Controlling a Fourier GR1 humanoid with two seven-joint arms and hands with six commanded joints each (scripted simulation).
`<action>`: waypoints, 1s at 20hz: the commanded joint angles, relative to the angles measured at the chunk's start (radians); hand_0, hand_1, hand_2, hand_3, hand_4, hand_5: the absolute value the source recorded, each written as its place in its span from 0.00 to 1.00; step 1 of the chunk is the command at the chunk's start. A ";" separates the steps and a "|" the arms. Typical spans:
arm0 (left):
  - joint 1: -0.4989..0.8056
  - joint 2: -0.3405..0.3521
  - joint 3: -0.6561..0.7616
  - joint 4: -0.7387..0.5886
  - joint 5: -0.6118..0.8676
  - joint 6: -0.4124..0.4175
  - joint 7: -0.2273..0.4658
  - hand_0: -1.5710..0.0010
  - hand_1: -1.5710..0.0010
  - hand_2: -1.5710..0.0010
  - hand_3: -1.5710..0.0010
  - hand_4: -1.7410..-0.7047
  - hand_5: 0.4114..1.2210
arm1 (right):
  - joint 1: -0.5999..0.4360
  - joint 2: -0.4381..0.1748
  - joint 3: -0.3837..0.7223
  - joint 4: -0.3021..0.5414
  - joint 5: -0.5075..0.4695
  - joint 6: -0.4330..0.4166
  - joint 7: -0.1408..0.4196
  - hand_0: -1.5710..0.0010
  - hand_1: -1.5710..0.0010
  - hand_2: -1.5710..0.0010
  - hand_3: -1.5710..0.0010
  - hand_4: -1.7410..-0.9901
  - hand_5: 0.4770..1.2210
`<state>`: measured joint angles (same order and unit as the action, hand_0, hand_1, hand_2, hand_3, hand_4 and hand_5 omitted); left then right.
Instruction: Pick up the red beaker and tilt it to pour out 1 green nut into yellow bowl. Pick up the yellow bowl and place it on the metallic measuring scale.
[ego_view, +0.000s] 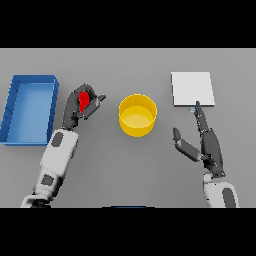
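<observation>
I've got a red beaker (84, 100), a bright yellow bowl (137, 115), a blue tray (28, 109), a pale whitish-grey scale (192, 89), all on a plain grey table (130, 170).

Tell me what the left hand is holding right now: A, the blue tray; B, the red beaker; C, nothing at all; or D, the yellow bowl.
B: the left hand has its fingers curled round the red beaker, while the yellow bowl stands apart on the table to its right.
</observation>
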<state>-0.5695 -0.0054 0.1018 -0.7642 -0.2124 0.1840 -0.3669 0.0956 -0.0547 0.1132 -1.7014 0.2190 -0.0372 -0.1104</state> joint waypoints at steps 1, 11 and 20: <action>0.005 0.001 0.003 0.001 0.008 -0.007 -0.021 0.26 0.25 0.25 0.37 0.14 0.82 | 0.002 0.002 0.000 -0.005 -0.003 -0.001 -0.005 1.00 1.00 1.00 1.00 0.68 0.28; -0.028 0.034 -0.027 -0.092 -0.009 0.019 0.053 0.03 0.03 0.03 0.04 0.02 0.88 | -0.003 -0.004 0.008 0.017 0.045 -0.024 -0.014 1.00 1.00 1.00 1.00 0.82 0.25; -0.067 0.171 -0.292 -0.247 -0.279 -0.068 0.241 0.01 0.01 0.01 0.01 0.01 0.88 | 0.003 -0.011 0.010 0.015 0.049 -0.022 -0.044 1.00 1.00 1.00 1.00 0.86 0.26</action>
<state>-0.6360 0.1650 -0.1900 -1.0115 -0.4892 0.1150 -0.1273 0.0990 -0.0663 0.1225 -1.6864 0.2684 -0.0588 -0.1570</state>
